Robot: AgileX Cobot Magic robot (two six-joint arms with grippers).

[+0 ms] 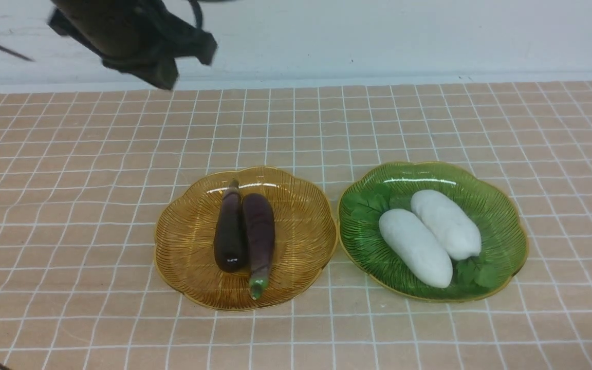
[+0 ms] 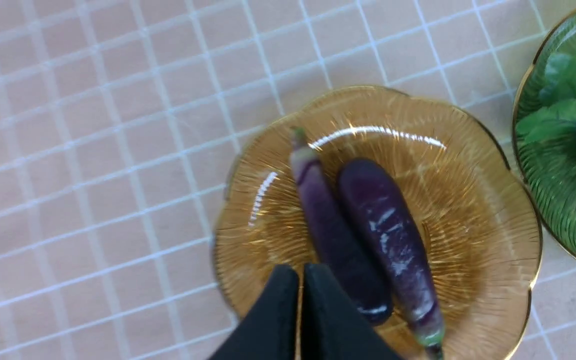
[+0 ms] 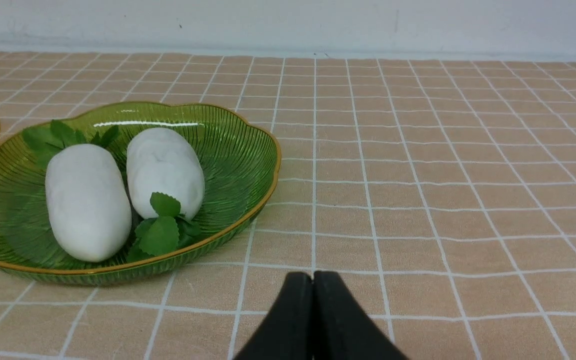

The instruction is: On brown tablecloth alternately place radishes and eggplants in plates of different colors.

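Note:
On the brown tablecloth [image 1: 70, 216] stand two plates side by side. The amber plate [image 1: 188, 241] holds two eggplants: a glossy dark one [image 1: 230, 234] and a paler one [image 1: 260, 231] with its green cap toward me. The green plate [image 1: 501, 226] holds two white radishes [image 1: 415, 246] [image 1: 446, 223] with green leaves. My left gripper [image 2: 301, 272] is shut and empty, high above the amber plate [image 2: 468, 200]; its arm shows blurred at the front view's upper left [image 1: 136, 36]. My right gripper [image 3: 312, 278] is shut and empty, low over the cloth to the right of the green plate [image 3: 238, 150].
A white wall [image 1: 378, 36] runs along the cloth's far edge. The cloth stretches bare to the left and right of the plates and in front of them.

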